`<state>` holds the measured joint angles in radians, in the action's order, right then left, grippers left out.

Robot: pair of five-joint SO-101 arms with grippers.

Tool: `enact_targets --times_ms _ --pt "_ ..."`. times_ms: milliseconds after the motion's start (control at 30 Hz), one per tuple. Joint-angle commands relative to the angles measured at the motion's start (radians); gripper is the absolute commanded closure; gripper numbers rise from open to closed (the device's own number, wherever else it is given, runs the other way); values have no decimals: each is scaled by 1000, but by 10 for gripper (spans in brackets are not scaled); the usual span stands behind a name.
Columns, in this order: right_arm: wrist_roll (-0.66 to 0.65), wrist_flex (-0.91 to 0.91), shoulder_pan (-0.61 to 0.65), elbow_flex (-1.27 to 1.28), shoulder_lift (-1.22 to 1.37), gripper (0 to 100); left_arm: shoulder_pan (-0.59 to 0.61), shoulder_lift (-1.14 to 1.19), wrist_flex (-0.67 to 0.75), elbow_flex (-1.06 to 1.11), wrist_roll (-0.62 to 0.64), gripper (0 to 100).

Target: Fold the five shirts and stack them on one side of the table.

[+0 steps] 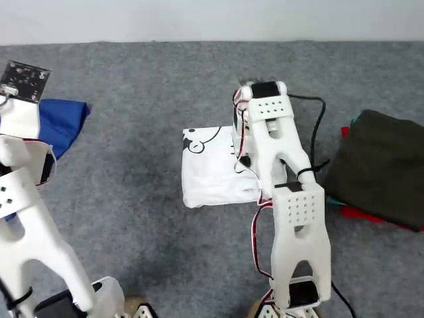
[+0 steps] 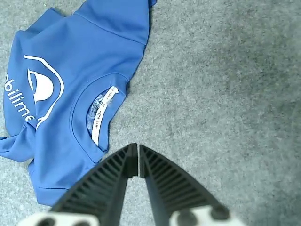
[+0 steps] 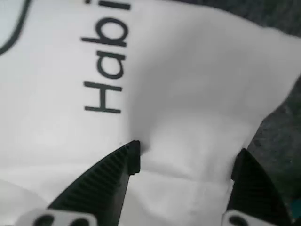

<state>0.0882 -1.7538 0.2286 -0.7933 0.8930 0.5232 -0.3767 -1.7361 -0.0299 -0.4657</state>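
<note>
Hovering our right gripper (image 3: 188, 160), ribbed jaws spread, over the smooth white shirt (image 1: 212, 169) mid-frame, we are holding the left gripper (image 2: 138, 157) closed by the rumpled blue shirt (image 2: 70, 84).

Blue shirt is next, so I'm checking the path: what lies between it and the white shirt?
Only bare grey table surface, as the high view shows.

The white fabric shirt (image 1: 212, 175) with black print lies partly folded into a rectangle, mid high view. The blue fabric shirt (image 2: 70, 84) with white print lies unfolded and rumpled, at the left edge of the high view. The dark olive shirt (image 1: 381, 165) lies folded on top of the red shirt (image 1: 361, 213), at the right edge.
</note>
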Motion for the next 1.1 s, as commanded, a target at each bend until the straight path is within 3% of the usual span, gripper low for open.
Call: enact_targets --times_ms 0,100,267,400,500,633,867,967,1067 --pt "21 4 -15 -8 42 685 8 -35 -17 -5 -6 986" --pt "15 19 -7 -8 87 731 8 -35 -17 -4 -5 986" --pt "-17 33 -28 -8 108 994 8 -35 -17 -4 -5 986" --pt "-166 28 -90 -23 104 990 8 -34 -17 -4 -5 986" --pt "-344 22 -170 -60 105 988 8 -34 -17 -4 -5 986" --pt "-697 30 -259 -190 111 988 8 -35 -17 -4 -5 986" --pt "-1364 87 -231 -347 116 988 3 -34 -17 -4 -5 986" --pt "-1505 117 -191 -348 114 988 3 -34 -17 -4 -5 986" --pt "-1537 117 -151 -342 117 987 3 -32 -17 -2 -5 986"
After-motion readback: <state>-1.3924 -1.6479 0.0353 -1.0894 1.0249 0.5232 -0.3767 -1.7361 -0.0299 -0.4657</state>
